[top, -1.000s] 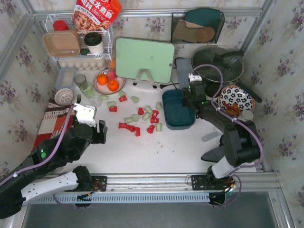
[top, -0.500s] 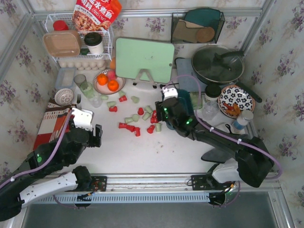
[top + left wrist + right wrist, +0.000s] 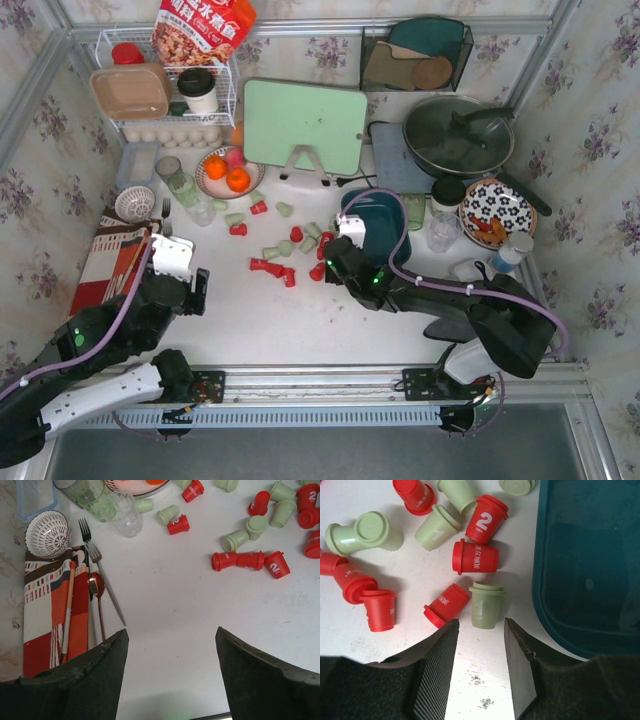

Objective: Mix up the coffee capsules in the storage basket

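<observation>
Just ahead of the right gripper (image 3: pixel 480 634) lies a mint-green capsule (image 3: pixel 485 608).

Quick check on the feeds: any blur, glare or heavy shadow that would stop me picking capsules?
Right wrist: the coffee capsules are sharp with readable numerals and only soft shadows; the right gripper is dark with little detail; there is a faint sheen inside the storage basket. Left wrist: the table and capsules are crisp, with no glare. Top external: evenly lit, no motion blur.
</observation>
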`<state>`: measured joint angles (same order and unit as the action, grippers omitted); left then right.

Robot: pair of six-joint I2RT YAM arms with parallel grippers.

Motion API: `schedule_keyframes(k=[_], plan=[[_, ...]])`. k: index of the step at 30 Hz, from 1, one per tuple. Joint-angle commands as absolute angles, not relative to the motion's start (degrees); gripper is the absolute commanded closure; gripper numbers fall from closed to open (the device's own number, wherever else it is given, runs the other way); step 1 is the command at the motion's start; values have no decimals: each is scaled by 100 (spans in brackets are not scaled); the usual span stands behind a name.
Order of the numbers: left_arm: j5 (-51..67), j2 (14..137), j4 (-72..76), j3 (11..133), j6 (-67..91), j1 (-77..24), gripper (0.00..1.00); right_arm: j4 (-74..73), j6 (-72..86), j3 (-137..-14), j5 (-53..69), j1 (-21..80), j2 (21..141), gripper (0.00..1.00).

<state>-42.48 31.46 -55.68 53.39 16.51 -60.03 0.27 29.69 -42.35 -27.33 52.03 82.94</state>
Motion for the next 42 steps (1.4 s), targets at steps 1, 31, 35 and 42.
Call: schedule_keyframes(k=[1, 31, 35, 42], plan=[[-4351, 3045, -5692, 5298, 1625, -6003, 27, 498, 3528, -4109, -3062, 5203, 8407, 51], [-3835, 2975, -5428, 5110, 1322, -5737, 27, 633, 3268, -4547, -3091, 5010, 9865, 57], [-3766, 3026, -5390, 5109, 1284, -5649, 27, 678, 3283, -4514, -2900, 5010, 9854, 58], [-3711, 3120, -5381, 5111, 1255, -5544, 27, 819, 3252, -4370, -2669, 5010, 9508, 79]])
